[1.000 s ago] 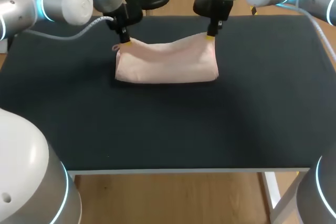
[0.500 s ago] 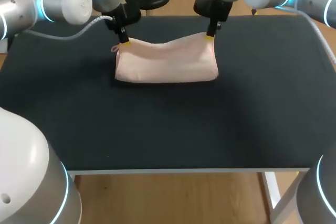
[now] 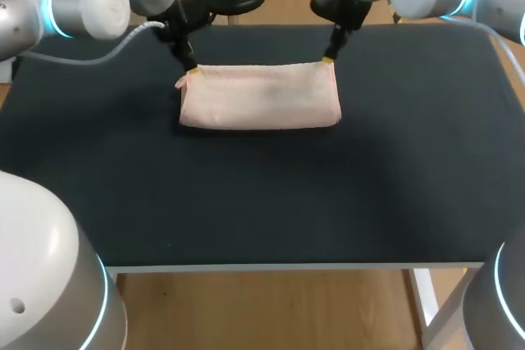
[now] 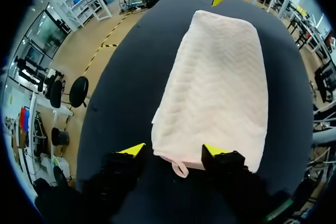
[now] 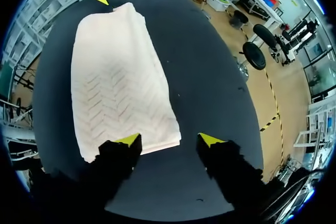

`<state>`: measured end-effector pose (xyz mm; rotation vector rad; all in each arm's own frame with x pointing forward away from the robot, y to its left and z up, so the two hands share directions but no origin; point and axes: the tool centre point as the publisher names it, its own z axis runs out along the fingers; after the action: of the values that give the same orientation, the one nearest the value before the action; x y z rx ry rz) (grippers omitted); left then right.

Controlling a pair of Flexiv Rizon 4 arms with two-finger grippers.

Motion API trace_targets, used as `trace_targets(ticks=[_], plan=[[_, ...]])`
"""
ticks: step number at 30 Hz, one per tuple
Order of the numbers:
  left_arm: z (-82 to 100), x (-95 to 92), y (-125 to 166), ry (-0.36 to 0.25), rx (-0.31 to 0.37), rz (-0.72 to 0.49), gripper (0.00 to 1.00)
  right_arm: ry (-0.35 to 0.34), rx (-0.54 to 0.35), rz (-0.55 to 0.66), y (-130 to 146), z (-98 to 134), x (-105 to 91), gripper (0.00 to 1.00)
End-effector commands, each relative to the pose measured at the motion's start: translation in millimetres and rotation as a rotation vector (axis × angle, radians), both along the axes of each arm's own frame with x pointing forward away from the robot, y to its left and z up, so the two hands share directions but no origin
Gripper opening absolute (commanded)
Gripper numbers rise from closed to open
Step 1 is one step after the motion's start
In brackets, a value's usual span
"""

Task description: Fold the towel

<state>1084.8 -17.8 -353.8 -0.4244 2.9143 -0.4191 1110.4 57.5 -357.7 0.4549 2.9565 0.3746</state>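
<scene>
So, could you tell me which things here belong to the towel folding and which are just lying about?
Part of the job: towel, folded flat; left gripper, open at one end; right gripper, open at the other end.
Not part of it: only the table underneath.

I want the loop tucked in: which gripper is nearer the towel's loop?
Left. The loop lies between the open fingers of the left gripper; the right gripper is at the towel's other end.
</scene>
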Motion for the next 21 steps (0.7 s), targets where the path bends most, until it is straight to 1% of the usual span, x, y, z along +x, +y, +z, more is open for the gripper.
trace_targets(ticks=[1, 2, 5, 7, 9, 11, 14, 16, 17, 18, 19, 21], plan=[[19.7, -23.3, 14, -0.051, -0.044, 0.007, 1.0, -0.018, 0.009, 0.007, -6, 12, -15.8, 1.0], [22.8, -25.4, 16, -0.066, -0.072, 0.01, 1.0, -0.008, 0.02, 0.011, -5, 13, -16.6, 1.0], [31.1, -31.3, 23, -0.103, -0.122, -0.011, 1.0, 0.018, 0.096, -0.02, -7, 14, -19.9, 1.0], [34.7, -34.2, 25, -0.118, -0.137, -0.049, 1.0, 0.045, 0.16, -0.052, -12, 12, -21.9, 1.0], [37.4, -36.8, 28, -0.127, -0.141, -0.079, 1.0, 0.063, 0.193, -0.073, -16, 7, -23.9, 1.0], [39.1, -39.7, 30, -0.138, -0.162, -0.117, 1.0, 0.08, 0.212, -0.09, -20, 1, -25.7, 1.0], [38.5, -42.9, 33, -0.136, -0.207, -0.189, 1.0, 0.087, 0.222, -0.112, -24, -5, -28.7, 1.0], [37.4, -45.1, 35, -0.121, -0.239, -0.25, 1.0, 0.092, 0.224, -0.126, -26, -7, -30.6, 1.0], [37.1, -45.9, 36, -0.113, -0.241, -0.264, 1.0, 0.096, 0.227, -0.134, -27, -8, -31.2, 1.0], [36.3, -47.1, 36, -0.094, -0.244, -0.281, 1.0, 0.098, 0.234, -0.141, -27, -9, -31.7, 1.0], [34.1, -47.7, 39, -0.068, -0.285, -0.29, 1.0, 0.099, 0.243, -0.152, -28, -10, -32.4, 1.0], [32.4, -49.2, 43, -0.054, -0.307, -0.291, 1.0, 0.1, 0.266, -0.164, -28, -10, -33.4, 1.0]])
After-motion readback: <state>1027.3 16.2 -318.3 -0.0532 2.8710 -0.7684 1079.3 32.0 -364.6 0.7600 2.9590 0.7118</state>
